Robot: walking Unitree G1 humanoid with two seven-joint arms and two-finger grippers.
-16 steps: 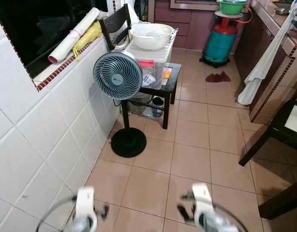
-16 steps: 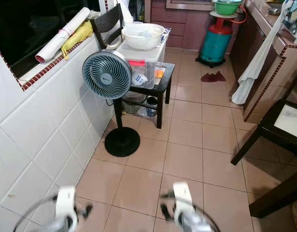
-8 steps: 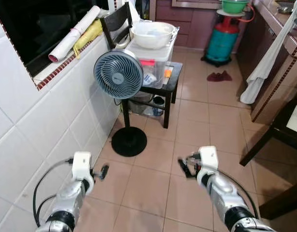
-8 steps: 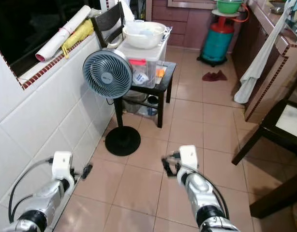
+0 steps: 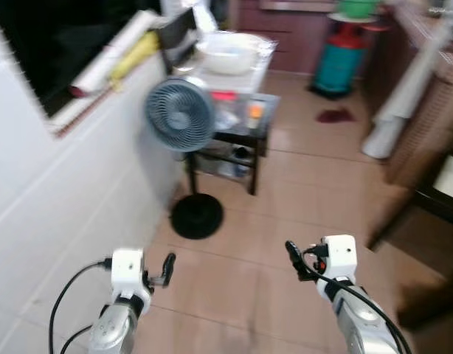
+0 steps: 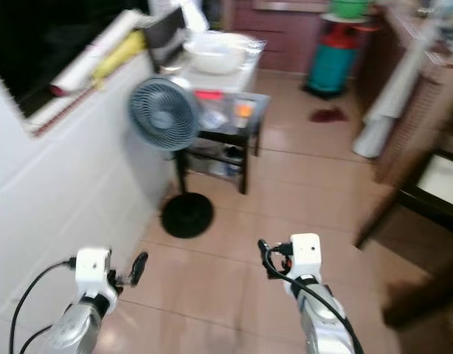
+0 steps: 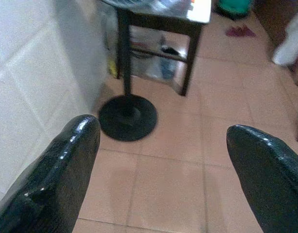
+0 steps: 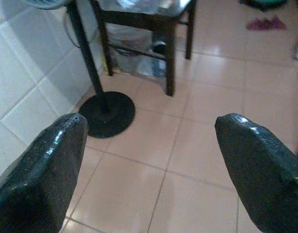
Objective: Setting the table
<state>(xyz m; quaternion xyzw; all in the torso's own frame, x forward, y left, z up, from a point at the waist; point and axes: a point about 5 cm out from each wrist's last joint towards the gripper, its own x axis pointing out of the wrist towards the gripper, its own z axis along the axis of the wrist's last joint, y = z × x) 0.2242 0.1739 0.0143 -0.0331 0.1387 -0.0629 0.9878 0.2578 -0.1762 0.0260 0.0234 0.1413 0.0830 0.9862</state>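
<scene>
A white bowl [image 5: 230, 51] sits on a clear plastic box [image 5: 237, 92], which rests on a black chair by the left wall. Both of my arms are held out low over the tiled floor, well short of that chair. My left gripper [image 5: 166, 267] is open, and its two black fingers [image 7: 66, 165] stand wide apart with only floor between them. My right gripper [image 5: 294, 258] is open as well, its fingers [image 8: 256, 165] spread and holding nothing. The head views are blurred.
A standing fan [image 5: 180, 114] with a round black base [image 5: 197, 215] stands in front of the chair, against the white tiled wall [image 5: 57, 199]. A teal gas cylinder [image 5: 337, 66] stands at the back. A dark table [image 5: 440, 199] and a hanging white cloth [image 5: 403, 110] are on the right.
Both arms have come up from the bottom edge over the last second. The head views have gone blurred and shifted a little, so the camera is moving.
</scene>
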